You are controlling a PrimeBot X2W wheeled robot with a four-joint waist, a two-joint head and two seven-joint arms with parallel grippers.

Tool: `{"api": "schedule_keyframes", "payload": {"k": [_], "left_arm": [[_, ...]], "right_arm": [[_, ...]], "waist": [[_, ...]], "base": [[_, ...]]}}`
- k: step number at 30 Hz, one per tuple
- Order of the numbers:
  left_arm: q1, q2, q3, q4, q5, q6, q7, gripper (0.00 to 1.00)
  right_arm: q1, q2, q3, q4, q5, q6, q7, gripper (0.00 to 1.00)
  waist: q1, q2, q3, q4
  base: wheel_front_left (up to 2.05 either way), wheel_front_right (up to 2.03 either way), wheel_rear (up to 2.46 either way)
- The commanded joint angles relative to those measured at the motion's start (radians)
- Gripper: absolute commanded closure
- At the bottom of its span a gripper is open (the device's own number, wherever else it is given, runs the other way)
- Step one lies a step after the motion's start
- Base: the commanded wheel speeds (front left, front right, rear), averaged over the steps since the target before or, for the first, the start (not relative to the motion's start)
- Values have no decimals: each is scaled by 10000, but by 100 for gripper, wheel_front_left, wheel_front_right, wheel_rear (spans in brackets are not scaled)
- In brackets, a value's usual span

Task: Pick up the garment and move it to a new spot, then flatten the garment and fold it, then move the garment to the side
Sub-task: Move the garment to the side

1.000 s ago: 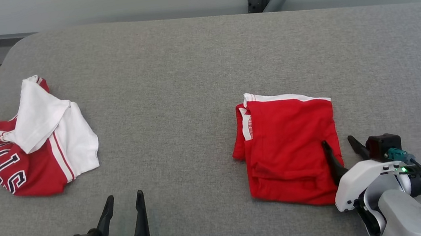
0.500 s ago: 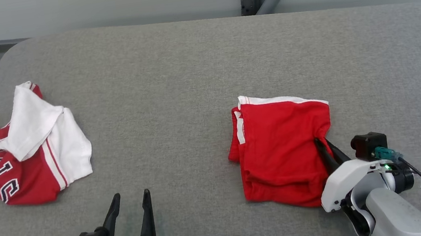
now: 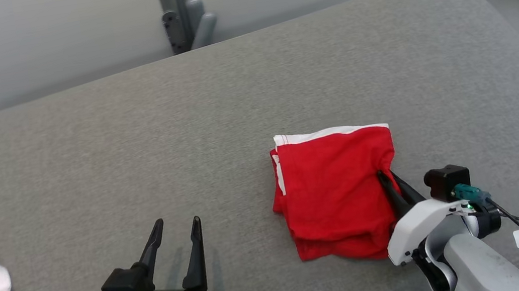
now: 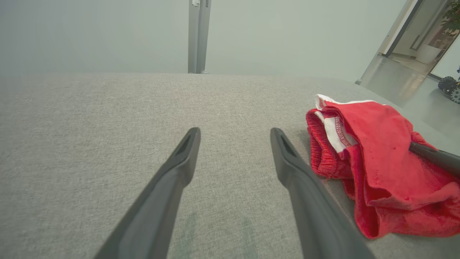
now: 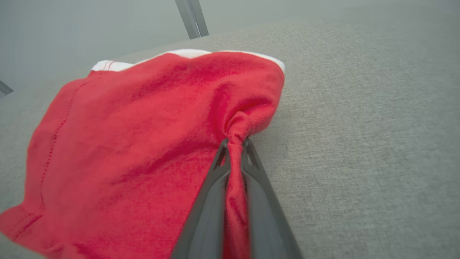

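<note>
Fabric at the right edge of the red garment (image 3: 334, 191) is pinched by the right gripper (image 3: 385, 176) (left gripper (image 3: 177, 221) is held spread, empty).

The garment (image 3: 334, 191) is red with a white band. The table (image 3: 138, 147) is plain grey.
</note>
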Motion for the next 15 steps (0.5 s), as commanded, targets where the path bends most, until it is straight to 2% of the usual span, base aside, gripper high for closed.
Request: {"api": "schedule_keyframes", "payload": {"k": [1,5,8,12,15], "left_arm": [[-172,40,-31,-10,48,29,-1,0],[-450,76,-237,2,108,29,-2,0],[-635,107,-337,-8,167,29,-1,0],[-880,208,-528,0,189,29,-1,0],[-1119,286,-641,68,238,29,-1,0]], "right_arm": [[-160,-13,119,-93,93,-4,-4,100],[-272,-12,462,-244,301,-4,-4,100],[-440,-14,567,-348,435,-4,-6,100],[-605,-1,705,-432,412,-4,-4,100],[-1008,-52,663,-539,239,-4,-6,100]], "waist": [[0,-1,175,-2134],[0,-1,482,-2840],[0,-1,730,-3049],[0,-1,1147,-2917],[0,-1,1581,-2559]], "base": [[0,0,0],[0,0,0],[0,0,0],[0,0,0],[0,0,0]]}}
